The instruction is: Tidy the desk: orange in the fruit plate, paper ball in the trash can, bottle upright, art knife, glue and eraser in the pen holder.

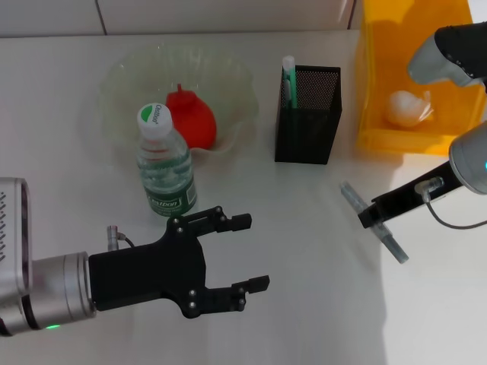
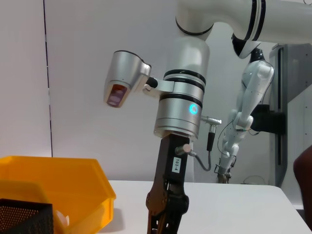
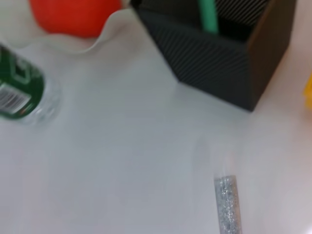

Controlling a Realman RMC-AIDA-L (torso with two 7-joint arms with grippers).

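Orange [image 1: 190,116] sits in the fruit plate [image 1: 236,84], paper ball [image 1: 407,108] in the yellow trash can [image 1: 373,91], bottle [image 1: 163,163] upright, so we're mostly done. Our right gripper [image 1: 373,215] pinches the art knife [image 1: 354,199] over the worktop [image 1: 304,228], pen holder [image 1: 308,114] near. Left gripper [image 1: 247,255] idles low, fingers spread, empty.

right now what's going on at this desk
The robot is partway through tidying. Its right end effector is low over the table at a thin, clear, glittery stick, likely the art knife, near the black mesh pen holder. The left end effector hovers open and empty in front of the upright bottle. The orange sits in the fruit plate, and the paper ball is in the yellow trash bin.
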